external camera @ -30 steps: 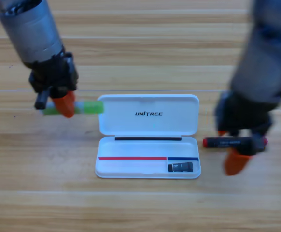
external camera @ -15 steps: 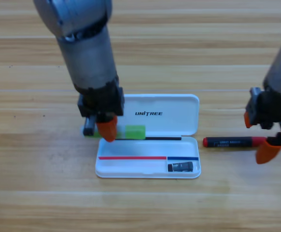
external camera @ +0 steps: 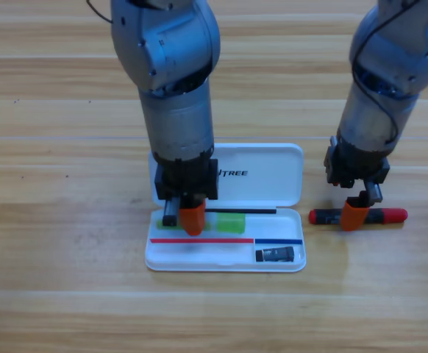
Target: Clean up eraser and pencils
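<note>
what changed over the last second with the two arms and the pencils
The left claw carried the green pencil rightward from the bare table to over the white case, above its tray. The right claw moved down onto the dark pencil, which has not moved. The case and the eraser in its lower right compartment stayed put.

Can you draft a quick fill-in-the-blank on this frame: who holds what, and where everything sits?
1. The left gripper holds the bright green pencil over the open white plastic case, in its ____ compartment.
2. The small black eraser lies in the case's lower ____ corner.
3. The right gripper is down at the dark pencil with red ends, which lies on the ____.

Missing: upper; right; table
</note>
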`<state>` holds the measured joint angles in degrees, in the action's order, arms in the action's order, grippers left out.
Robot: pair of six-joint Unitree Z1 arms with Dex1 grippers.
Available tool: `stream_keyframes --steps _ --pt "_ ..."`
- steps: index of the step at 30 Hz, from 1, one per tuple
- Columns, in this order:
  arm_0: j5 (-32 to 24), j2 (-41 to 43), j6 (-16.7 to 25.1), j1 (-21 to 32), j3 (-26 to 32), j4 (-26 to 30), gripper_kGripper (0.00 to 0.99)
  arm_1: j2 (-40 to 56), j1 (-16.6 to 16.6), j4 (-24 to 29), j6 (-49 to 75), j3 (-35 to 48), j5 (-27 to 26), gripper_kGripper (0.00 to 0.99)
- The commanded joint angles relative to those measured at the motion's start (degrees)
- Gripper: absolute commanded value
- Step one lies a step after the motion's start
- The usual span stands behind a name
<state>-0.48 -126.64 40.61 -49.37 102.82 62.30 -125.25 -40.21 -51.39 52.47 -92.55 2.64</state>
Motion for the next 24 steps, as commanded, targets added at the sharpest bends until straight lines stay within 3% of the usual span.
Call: stream_keyframes --steps 1,3,6,8,11,24 --pt "-0.9 -3.7 -1.1 -1.3 -0.1 0.1 0.000 -5.7 2.4 0.9 1.2 -1.1 1.5 0.813" --pt "-1.0 -4.0 -1.2 -1.3 -0.1 0.1 0.000 -5.8 2.6 0.8 1.4 -1.1 1.7 0.804" --pt "-1.3 -4.3 -1.3 -1.3 0.0 0.1 0.000 -5.8 2.7 -0.4 1.9 -1.0 1.7 0.614" --pt "-1.5 -4.5 -1.3 -1.3 -0.1 0.1 0.000 -5.7 2.7 -1.2 2.4 -0.7 1.6 0.402" --pt "-1.9 -4.7 -1.3 -1.3 -0.1 0.1 0.000 -5.4 2.7 -1.5 3.3 0.1 0.9 0.000" --pt "-2.8 -4.5 -1.4 -1.3 -0.9 0.2 0.000 -3.2 2.7 -1.9 1.6 0.8 0.8 0.000"
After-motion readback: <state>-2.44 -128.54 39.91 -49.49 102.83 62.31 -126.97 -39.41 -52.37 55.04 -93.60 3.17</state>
